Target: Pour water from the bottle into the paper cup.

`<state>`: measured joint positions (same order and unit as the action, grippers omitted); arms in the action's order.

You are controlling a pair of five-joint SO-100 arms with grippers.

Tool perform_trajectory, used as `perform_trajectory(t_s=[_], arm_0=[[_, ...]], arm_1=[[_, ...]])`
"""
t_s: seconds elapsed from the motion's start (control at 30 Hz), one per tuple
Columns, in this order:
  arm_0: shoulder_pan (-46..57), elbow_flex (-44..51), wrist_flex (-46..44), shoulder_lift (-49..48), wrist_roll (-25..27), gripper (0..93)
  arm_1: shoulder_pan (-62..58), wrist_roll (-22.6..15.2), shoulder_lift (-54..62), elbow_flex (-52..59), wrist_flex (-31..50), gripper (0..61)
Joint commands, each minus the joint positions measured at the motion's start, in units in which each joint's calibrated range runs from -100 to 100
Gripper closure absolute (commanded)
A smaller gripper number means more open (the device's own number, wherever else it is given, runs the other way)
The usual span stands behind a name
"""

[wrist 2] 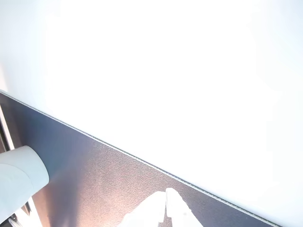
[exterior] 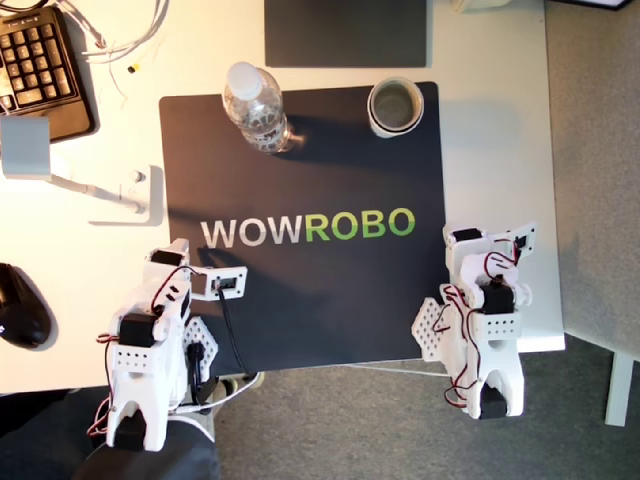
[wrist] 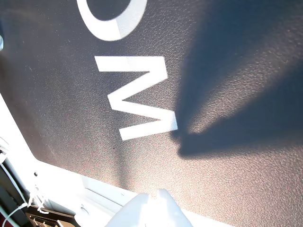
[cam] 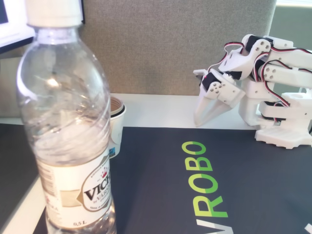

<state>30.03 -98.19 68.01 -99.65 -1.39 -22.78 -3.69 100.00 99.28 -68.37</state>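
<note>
Bottle: the bottle (exterior: 258, 108) stands upright at the far edge of the dark mat (exterior: 330, 170), well ahead of the second gripper (wrist: 154, 208) and across the printed lettering from it; nothing touches it.
Cap: the white cap (cam: 53, 10) is on the neck in the other view.
Water: clear and hard to make out through the plastic; its level cannot be told.
Cup: the paper cup (exterior: 396, 107) stands upright and open along the same far edge, apart from the bottle and well ahead of the first gripper (wrist 2: 165, 208).
Second gripper: fingertips pressed together, holding nothing, hanging low over the mat just beside the white "W".
First gripper: tips pressed together and empty, pointing down near the mat's border where it meets the white table (wrist 2: 189, 71); the other view shows it folded close to its own base.
Arms: the first arm (exterior: 150, 340) sits at the exterior view's right, the second arm (exterior: 485, 310) at its left, both at the near edge.
Step in hand: probably the very start, since neither bottle nor cup has been reached.
Next move calls for: a gripper to spread its jaws, travel forward across the mat and close round the bottle's ribbed body without tipping it. The cap looks like an obstacle to pouring.
</note>
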Motion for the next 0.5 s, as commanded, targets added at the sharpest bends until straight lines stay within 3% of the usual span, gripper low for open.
perform_trajectory(t_s=[0.0,0.47], arm_0=[[-27.54,-1.72,-23.90,-0.17,2.05,92.7],[-27.80,-1.72,-23.90,-0.17,2.15,92.7]], arm_1=[[34.31,0.63,-2.66,0.63,22.70,38.8],[34.31,0.63,-2.66,0.63,22.70,38.8]])
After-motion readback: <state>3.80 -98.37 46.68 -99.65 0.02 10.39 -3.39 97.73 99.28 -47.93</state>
